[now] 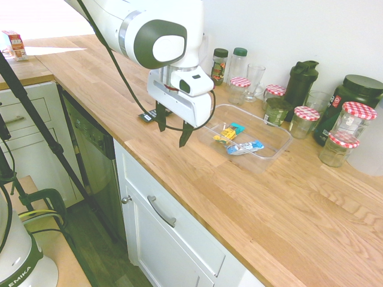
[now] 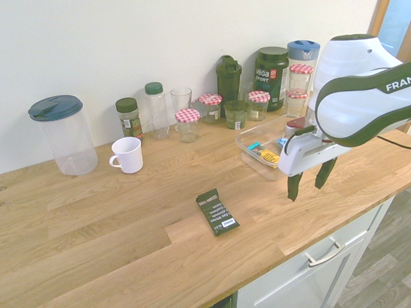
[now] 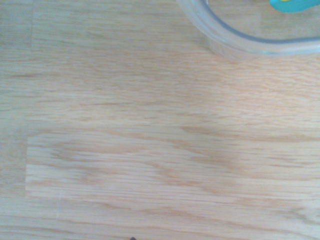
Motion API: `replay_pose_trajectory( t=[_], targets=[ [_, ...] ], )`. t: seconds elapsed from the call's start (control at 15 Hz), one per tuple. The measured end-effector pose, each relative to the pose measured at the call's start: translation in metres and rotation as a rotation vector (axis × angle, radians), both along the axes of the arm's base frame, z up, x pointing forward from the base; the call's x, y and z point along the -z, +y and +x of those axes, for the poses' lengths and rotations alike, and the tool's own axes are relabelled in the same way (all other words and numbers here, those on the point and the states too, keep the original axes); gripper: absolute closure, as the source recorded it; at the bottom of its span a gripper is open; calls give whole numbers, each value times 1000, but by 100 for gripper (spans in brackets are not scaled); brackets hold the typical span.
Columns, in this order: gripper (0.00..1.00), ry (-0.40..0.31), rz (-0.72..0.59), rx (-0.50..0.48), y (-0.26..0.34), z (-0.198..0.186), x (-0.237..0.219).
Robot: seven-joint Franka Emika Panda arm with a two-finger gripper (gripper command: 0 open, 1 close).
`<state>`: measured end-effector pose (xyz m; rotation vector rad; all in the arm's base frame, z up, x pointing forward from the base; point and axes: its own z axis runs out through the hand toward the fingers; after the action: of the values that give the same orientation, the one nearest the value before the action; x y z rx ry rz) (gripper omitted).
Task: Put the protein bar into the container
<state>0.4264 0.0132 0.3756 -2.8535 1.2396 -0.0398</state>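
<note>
Much bare wooden countertop (image 2: 122, 219) surrounded the protein bar (image 2: 217, 211); my gripper (image 2: 308, 178) hovered beside the container (image 2: 249, 150) (fingers apart, empty).

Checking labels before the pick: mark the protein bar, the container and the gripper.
protein bar (image 2: 217, 212), second exterior view, middle of the black wrapper.
container (image 1: 277, 147), first exterior view, clear wall at its near right corner.
gripper (image 2: 310, 182), second exterior view, gap between its open dark fingertips.
</note>
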Motion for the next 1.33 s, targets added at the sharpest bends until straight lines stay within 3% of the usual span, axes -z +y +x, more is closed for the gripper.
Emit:
replay_pose_trajectory(
  t=[0.33,0.8,1.07,1.33],
  targets=[
    [0,-7,-27,-17,14,3,-6],
    [0,-28,-76,-20,109,30,-60],
    [0,-21,-105,19,167,60,-59],
    [0,17,-107,38,204,95,-29]
  ],
)
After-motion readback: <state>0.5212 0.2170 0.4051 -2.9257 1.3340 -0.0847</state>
